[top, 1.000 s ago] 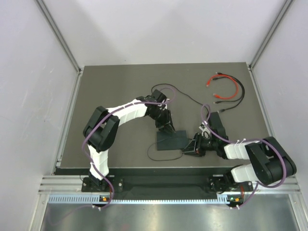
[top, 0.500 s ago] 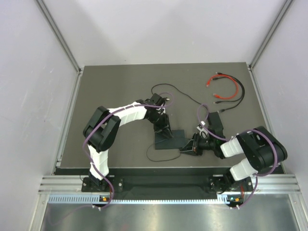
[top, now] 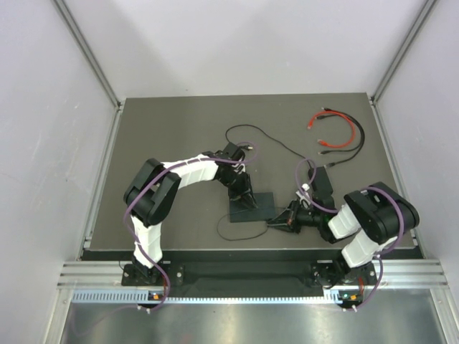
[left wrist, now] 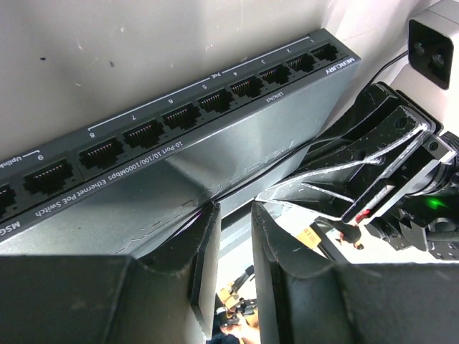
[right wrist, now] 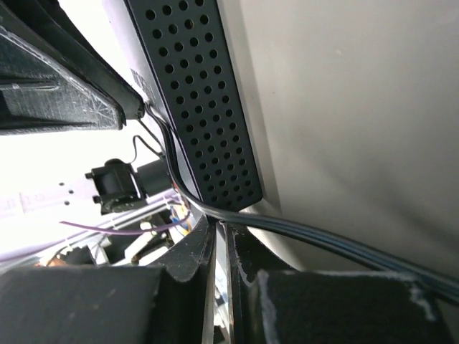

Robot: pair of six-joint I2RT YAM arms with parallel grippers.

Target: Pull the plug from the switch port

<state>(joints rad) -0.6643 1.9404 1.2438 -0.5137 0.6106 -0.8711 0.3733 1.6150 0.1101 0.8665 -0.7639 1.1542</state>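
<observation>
The switch lies flat near the table's front centre. In the left wrist view the switch shows a row of empty sockets. My left gripper stands over its left part, and the left gripper has its narrow jaws closed on the switch's edge. My right gripper is at the switch's near right corner. There the right gripper is shut, its tips pinching a flat black cable that runs along the perforated side of the switch. I cannot make out the plug itself.
A black camera housing sits just behind the right gripper. Red and black leads lie at the back right. A thin black wire curls behind the switch, and another loop lies in front of it. Walls enclose the table.
The right gripper has closed its jaws and edged left to the switch's corner, its arm folding in. The left gripper has stayed on the switch.
</observation>
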